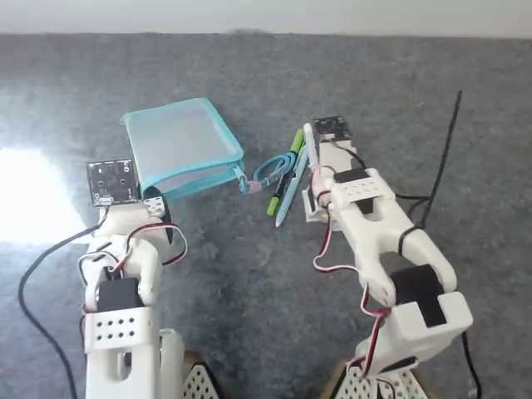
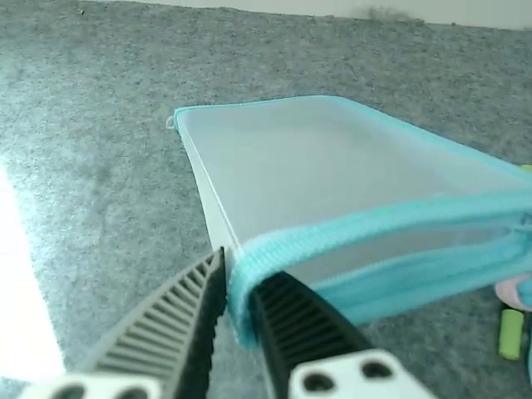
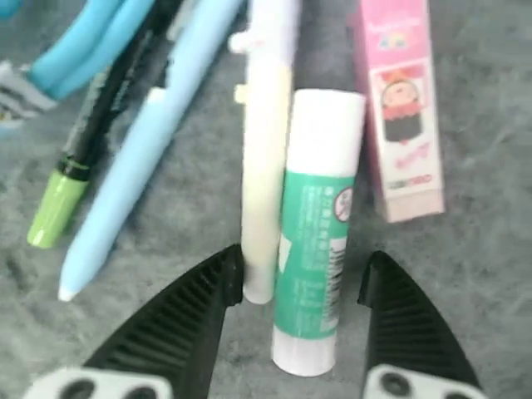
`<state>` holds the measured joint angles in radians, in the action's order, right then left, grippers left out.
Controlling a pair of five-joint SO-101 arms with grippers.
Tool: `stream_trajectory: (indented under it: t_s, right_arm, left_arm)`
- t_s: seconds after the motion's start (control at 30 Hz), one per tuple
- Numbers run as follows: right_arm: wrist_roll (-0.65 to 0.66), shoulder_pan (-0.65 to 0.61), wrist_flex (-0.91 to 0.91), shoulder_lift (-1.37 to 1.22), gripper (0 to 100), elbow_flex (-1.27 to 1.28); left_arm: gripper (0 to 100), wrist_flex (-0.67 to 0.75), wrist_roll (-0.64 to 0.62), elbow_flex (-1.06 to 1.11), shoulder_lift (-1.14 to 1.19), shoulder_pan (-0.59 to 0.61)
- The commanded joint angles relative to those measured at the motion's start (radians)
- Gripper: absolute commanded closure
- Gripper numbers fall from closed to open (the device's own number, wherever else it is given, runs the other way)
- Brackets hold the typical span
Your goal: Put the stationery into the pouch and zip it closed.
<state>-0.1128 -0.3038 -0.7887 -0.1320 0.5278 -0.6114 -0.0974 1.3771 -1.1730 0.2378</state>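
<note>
On the grey bench [image 1: 249, 291], the left gripper [image 2: 238, 287] is pinched almost shut, with only a narrow gap between its jaws, and it has hold of the near corner of the turquoise zip edge of the pouch [image 2: 332, 166]. There is one pouch, frosted and clear. It slopes down and away from that gripper, its zip side gaping a little. The right gripper [image 3: 303, 264] stands partly open and holds nothing. Its jaws are down on either side of one green-and-white glue stick [image 3: 320, 216], and the end of a cream pen [image 3: 266, 125] sits just inside one fingertip. Just outside that same jaw lies a light blue pen [image 3: 141, 158], then a black pen with a green tip [image 3: 79, 158], so three pens in all, side by side. Outside the other jaw and a little farther off lies one small pink box [image 3: 399, 108]. Farthest from the right gripper, past the pens, is a blue loop [image 3: 83, 37].
</note>
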Motion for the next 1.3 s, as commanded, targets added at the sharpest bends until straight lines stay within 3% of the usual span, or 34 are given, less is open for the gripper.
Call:
stream_trajectory:
  t_s: [0.0, 0.57, 0.8, 1.27]
  right_arm:
    - [-0.011, 0.058, 0.022, 0.065, 77.2, -0.049]
    - [-0.005, 0.071, 0.012, -0.018, 78.0, -0.041]
    - [-0.003, 0.074, -0.01, -0.001, 94.4, -0.037]
    - [0.044, 0.133, -0.131, 0.325, 98.3, 0.064]
  left_arm:
    - [99, 0.028, -0.006, -0.013, 0.003, 0.003]
    - [99, 0.029, -0.006, -0.013, 0.002, 0.005]
    - [99, 0.029, -0.006, -0.013, 0.002, 0.006]
    - [99, 0.029, -0.005, -0.013, 0.0, 0.003]
